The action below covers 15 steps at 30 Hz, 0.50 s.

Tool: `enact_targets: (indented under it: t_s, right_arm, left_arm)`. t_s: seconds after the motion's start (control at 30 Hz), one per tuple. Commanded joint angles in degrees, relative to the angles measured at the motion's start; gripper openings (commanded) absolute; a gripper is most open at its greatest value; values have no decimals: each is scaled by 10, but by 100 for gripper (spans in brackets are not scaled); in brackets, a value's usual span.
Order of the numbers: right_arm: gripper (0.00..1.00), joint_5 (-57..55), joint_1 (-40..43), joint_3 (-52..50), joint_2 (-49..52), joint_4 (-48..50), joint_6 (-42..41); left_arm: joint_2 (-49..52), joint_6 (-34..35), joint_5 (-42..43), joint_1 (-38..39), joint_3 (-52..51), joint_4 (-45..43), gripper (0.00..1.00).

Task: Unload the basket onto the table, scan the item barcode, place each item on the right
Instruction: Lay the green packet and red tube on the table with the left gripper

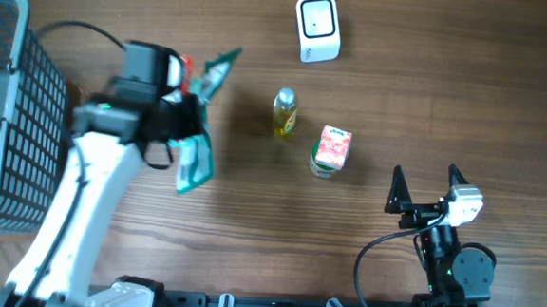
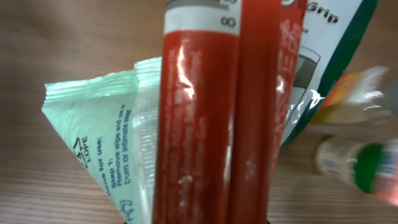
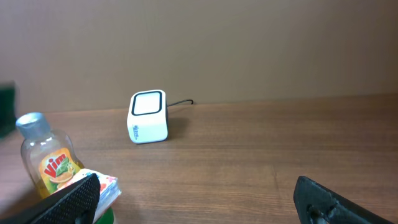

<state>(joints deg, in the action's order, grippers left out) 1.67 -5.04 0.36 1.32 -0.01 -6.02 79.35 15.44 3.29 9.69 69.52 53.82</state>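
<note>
Closest to the left wrist lens, a red pack (image 2: 217, 124) of two glossy tubes is filling the middle of that view from top to bottom, with a white band crossing its top end. It is hanging above the wooden table (image 1: 430, 87). The left gripper (image 1: 190, 118) is clamping fully down on it, though the fingers themselves are lying outside the wrist picture. From overhead the pack is showing only as a red sliver at the gripper's 12 o'clock. The gripper is sitting at about 9 o'clock from the table's centre.

Behind the pack, a mint wipes packet (image 2: 93, 149) is jutting out at its 9 o'clock. A green-edged packet (image 2: 326, 43) is peeking out at its 2 o'clock. Whether either one is touching the pack I cannot tell.

The scanner (image 1: 317, 28), a small white box with a dark-framed window, is standing at the table's 12 o'clock, well apart from the pack and at about 2 o'clock from the left gripper. Its cable (image 3: 180, 102) is trailing away behind it.

Near the centre, a bottle (image 1: 284, 111) of yellow liquid is standing upright. A pink carton (image 1: 332, 149) is sitting just beside it at its 4 o'clock.

The right gripper (image 1: 426, 174) is resting at the table's 4 o'clock and pointing toward 12. Its jaws are spreading as wide as they go and gripping nothing. A grey basket (image 1: 29, 110) is occupying the 9 o'clock edge, beside the left arm.
</note>
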Motion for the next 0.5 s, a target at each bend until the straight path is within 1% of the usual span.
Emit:
enact_targets:
  t_s: [0.0, 0.1, 0.23, 0.3, 0.47]
  right_arm:
    - [100, -2, 2, -1, 0, 2, -3]
    - [100, -2, 2, -1, 0, 2, -3]
    - [100, -2, 2, -1, 0, 2, -3]
    - [100, -2, 2, -1, 0, 2, -3]
    - [100, -2, 2, -1, 0, 2, -3]
  left_arm:
    - [31, 33, -28, 30, -76, -74, 4]
    - [55, 36, -30, 42, -110, -108, 4]
    - [76, 45, -72, 43, -125, -120, 4]
    - [81, 45, -79, 43, -136, -130, 4]
    - [81, 45, -78, 43, -151, -147, 9]
